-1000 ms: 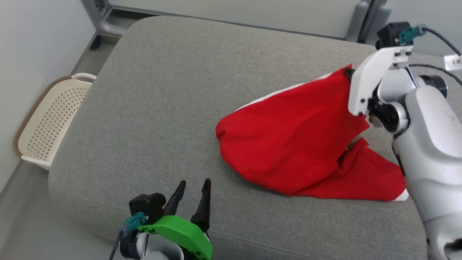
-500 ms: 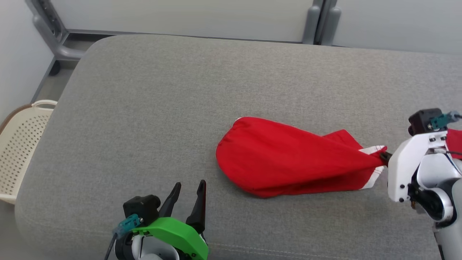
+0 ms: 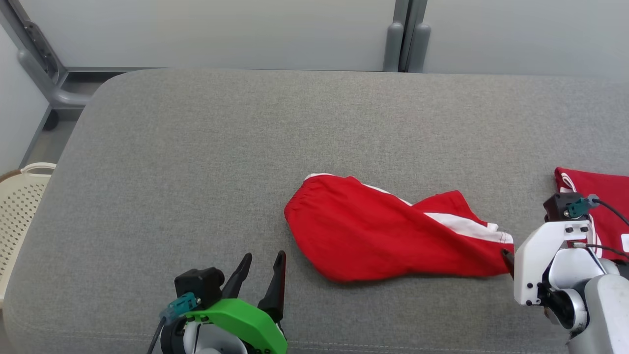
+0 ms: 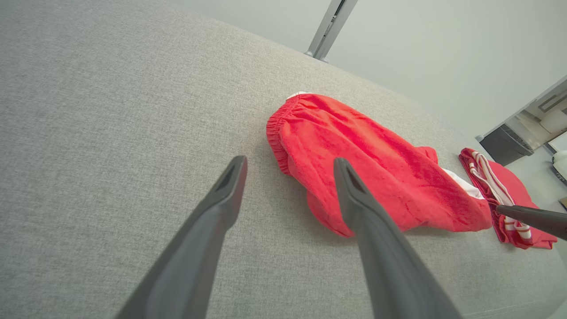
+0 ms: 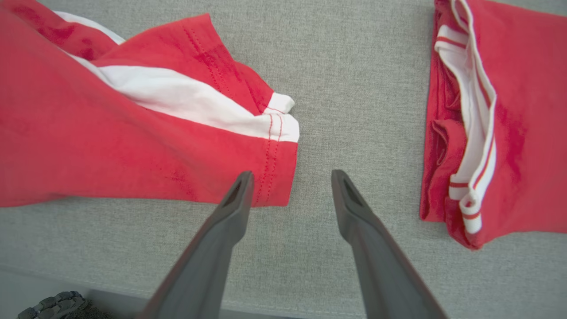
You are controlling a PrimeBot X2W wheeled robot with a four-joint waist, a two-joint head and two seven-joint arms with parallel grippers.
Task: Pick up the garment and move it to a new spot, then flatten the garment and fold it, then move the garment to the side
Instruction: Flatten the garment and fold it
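Note:
The garment point(image 3: 383, 236) is a pair of red shorts with a white side stripe. It lies loosely crumpled on the grey cushion point(image 3: 196, 162), waistband to the left. My right gripper point(image 5: 292, 174) stands open just off the garment's point(image 5: 110, 146) hem corner, its left finger over the hem edge, with nothing held. In the head view, the right gripper point(image 3: 507, 258) sits at the garment's right end. My left gripper point(image 3: 264, 255) is open near the cushion's front edge, left of the waistband. In the left wrist view, the left gripper point(image 4: 290, 163) points toward the garment point(image 4: 376, 168).
A second red garment point(image 3: 599, 206) with white trim lies folded at the cushion's right end, close to my right wrist; the same folded garment point(image 5: 509, 110) is right of the open fingers. A cream perforated basket point(image 3: 19, 206) stands on the floor at left. A wall runs behind.
My right gripper has come down with the garment and opened, letting it go; the garment now lies on the cushion. The head camera has also shifted. The left gripper stays put.

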